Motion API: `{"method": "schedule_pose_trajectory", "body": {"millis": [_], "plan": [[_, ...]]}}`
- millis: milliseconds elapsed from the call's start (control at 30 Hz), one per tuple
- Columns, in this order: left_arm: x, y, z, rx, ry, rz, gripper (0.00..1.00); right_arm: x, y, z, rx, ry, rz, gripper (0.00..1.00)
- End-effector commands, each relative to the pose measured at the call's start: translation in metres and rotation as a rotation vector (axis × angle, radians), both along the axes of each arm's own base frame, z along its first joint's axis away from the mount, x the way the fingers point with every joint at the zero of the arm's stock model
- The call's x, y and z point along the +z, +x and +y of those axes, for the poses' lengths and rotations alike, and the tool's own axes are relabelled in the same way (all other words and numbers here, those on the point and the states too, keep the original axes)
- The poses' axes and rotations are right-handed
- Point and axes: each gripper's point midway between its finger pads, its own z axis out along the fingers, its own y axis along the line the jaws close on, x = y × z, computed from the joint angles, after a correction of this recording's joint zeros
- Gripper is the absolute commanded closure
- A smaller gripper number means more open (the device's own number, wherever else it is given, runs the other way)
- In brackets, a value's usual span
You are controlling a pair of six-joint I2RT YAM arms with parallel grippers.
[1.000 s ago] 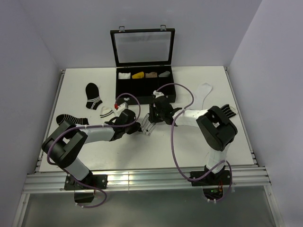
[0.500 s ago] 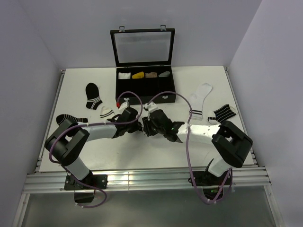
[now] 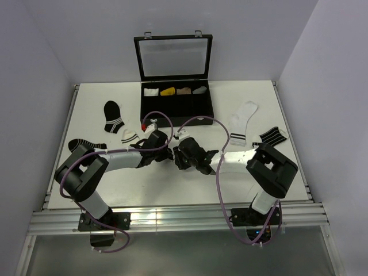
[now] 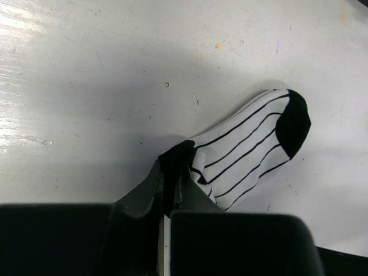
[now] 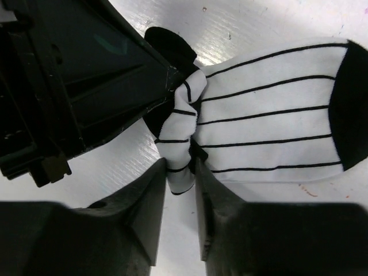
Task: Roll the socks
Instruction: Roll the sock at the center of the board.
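A white sock with thin black lengthwise lines and a black toe lies flat on the white table. My left gripper is shut on the sock's black cuff end. My right gripper sits right beside it, its fingers closing on a bunched fold of the same sock. In the top view both grippers hide this sock. A plain white sock with a black-banded cuff lies flat at the right back, away from both grippers.
An open black case with small sock bundles in its back row stands behind the grippers. A black sock, a black striped sock and a small cream sock lie at the left. Another black striped sock lies at the right.
My right gripper has come forward from near the case to the striped sock, meeting the left gripper. The left gripper has stayed shut on the sock and barely shifted.
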Motion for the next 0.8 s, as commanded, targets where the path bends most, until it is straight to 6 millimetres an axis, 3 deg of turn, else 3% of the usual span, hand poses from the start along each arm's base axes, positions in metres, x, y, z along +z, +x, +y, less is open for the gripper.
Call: {"method": "schedule_pose_trajectory", "body": {"millis": [0,133,233,300,333,433,567,767], "plan": [[-0.02,-0.016,0.012,-0.015,0.082,0.066,1.0,0.012,0.011,0.01,-0.038,0.048,-0.023,0.68],[-0.015,-0.016,0.013,0.005,0.058,0.05,0.99,0.01,0.011,0.004,-0.055,0.091,0.022,0.88],[-0.014,-0.02,0.019,0.027,0.048,0.045,0.81,0.009,0.012,-0.002,-0.066,0.155,0.083,1.0],[-0.007,-0.016,0.018,0.049,0.02,0.018,0.7,0.005,0.007,-0.003,-0.049,0.188,0.134,1.0],[-0.003,-0.016,0.019,0.056,0.009,0.005,0.55,0.005,0.012,-0.007,-0.068,0.217,0.152,1.0],[0.004,-0.016,0.022,0.085,-0.018,-0.018,0.33,0.002,0.012,-0.014,-0.075,0.295,0.226,1.0],[0.014,-0.015,0.022,0.11,-0.068,-0.049,0.21,-0.006,0.012,-0.02,-0.08,0.36,0.317,1.0],[0.023,-0.01,0.013,0.089,-0.125,-0.086,0.2,-0.016,0.007,-0.024,-0.066,0.49,0.463,1.0]]}}
